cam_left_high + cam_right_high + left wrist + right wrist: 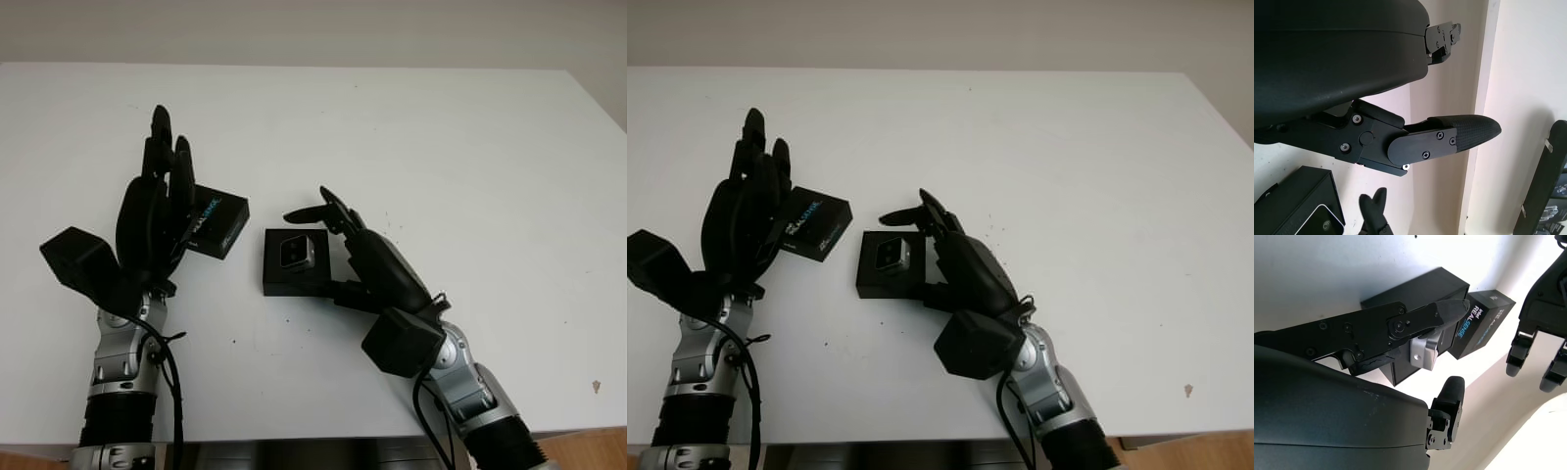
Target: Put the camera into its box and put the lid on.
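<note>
Beside right robot hand [338,230]: camera [296,254] in box [294,262], unheld | left robot hand [157,211] open by lid [217,221]

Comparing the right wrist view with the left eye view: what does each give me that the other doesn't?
Right wrist view alone: the "Intel RealSense" print on the lid can be read, and a finger of the right hand reaches over the silver camera.

Left eye view alone: the whole white table, both forearms, and the camera sitting in the box, with the right hand at the box's right edge.

Both: the box with the camera, the lid lying off beside it, and the open left hand next to the lid.
</note>
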Controlling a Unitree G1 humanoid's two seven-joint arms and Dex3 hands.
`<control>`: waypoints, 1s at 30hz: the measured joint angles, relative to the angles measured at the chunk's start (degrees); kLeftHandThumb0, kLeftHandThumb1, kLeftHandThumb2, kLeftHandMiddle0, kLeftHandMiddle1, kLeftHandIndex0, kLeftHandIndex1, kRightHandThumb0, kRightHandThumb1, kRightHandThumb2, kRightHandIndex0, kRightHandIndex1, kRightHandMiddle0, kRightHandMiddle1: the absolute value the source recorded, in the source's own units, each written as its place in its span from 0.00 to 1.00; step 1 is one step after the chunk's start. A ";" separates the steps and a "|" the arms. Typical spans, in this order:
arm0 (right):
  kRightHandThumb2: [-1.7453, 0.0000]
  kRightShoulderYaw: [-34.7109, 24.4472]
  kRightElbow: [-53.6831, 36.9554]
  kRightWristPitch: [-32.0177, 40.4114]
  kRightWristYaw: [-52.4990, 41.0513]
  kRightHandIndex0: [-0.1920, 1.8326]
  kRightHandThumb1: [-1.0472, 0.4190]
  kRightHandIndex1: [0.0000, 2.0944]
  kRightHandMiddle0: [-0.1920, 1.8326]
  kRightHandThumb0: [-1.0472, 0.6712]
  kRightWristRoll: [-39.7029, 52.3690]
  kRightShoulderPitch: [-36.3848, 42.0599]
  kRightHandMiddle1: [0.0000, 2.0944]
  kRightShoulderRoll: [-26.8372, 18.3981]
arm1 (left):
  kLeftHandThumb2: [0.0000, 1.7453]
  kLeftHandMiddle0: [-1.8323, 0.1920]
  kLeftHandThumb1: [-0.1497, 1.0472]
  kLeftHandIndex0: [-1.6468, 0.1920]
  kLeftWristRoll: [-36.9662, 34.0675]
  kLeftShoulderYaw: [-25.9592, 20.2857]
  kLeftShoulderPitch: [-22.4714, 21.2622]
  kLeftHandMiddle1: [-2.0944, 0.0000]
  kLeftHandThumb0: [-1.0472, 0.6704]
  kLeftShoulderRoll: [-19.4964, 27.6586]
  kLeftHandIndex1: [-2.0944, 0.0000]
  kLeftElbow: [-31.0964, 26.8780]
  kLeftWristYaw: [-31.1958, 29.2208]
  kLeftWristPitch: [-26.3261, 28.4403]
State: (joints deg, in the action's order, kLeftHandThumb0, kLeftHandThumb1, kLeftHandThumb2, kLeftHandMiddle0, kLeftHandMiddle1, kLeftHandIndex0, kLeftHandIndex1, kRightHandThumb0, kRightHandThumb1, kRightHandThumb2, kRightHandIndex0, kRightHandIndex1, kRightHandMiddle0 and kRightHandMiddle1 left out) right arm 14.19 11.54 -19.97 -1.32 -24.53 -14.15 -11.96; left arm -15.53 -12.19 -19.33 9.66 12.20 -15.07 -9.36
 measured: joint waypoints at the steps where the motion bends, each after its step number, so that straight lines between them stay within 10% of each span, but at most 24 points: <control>1: 0.97 -0.01 0.00 0.00 0.11 0.06 0.03 0.08 0.05 0.30 0.01 0.00 0.48 -0.12 | 0.33 1.00 1.00 1.00 0.07 0.01 0.00 1.00 0.19 0.01 1.00 0.00 -0.02 -0.01; 30: 0.97 0.22 -0.86 1.81 6.25 0.18 0.05 0.09 0.14 0.32 -6.30 -0.22 0.56 -0.25 | 0.32 1.00 1.00 1.00 0.35 0.22 0.45 1.00 0.18 0.01 1.00 -0.14 0.07 0.06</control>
State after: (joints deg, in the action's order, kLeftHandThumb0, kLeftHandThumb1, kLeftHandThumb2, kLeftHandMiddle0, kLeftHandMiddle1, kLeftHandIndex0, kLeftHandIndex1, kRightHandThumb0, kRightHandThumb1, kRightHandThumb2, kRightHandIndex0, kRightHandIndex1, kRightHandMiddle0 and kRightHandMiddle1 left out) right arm 14.41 10.68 -18.16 4.93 -30.84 -14.37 -12.21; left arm -15.18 -11.97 -18.88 9.67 12.06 -15.00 -9.30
